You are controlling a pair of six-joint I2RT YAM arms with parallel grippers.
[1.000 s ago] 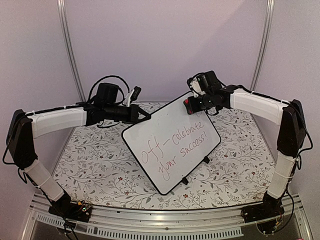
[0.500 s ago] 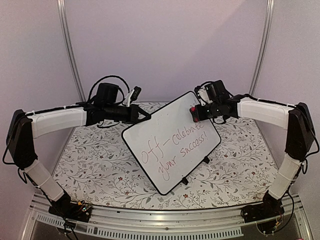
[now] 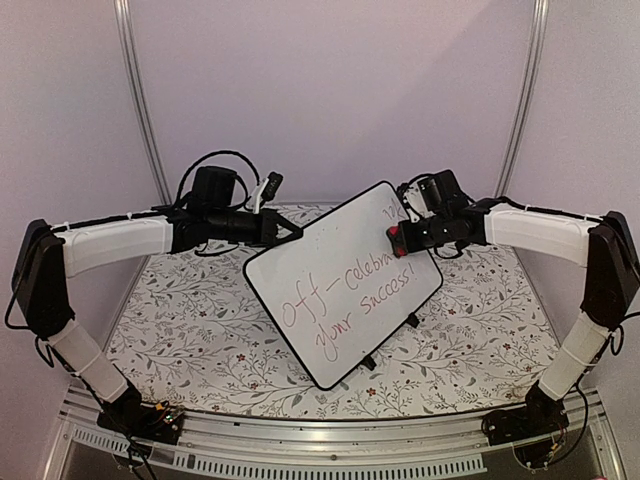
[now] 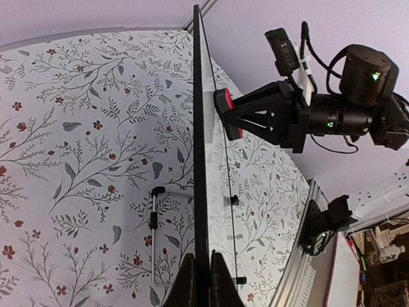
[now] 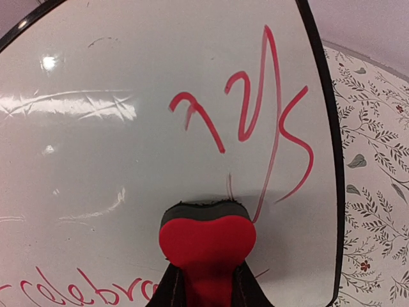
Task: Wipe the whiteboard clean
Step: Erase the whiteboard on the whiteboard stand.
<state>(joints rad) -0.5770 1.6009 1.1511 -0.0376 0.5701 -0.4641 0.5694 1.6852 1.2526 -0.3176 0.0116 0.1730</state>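
against whiteboard [image 3: 340, 290], right hand [image 3: 404, 238] gripping red eraser [image 5: 206, 242] slid lower, letters [image 3: 372, 276] still visible; left hand [image 4: 203, 280] clamps whiteboard.

White whiteboard [image 3: 345, 285] lettered in red, red eraser [image 5: 206, 240], leafy floral tablecloth [image 3: 200, 330]

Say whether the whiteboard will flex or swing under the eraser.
Probably stiff: the whiteboard looks flat, unbowed under the eraser. It may pivot, since the left end effector pinches only one thin edge. Its glossy face likely lets the eraser slide.
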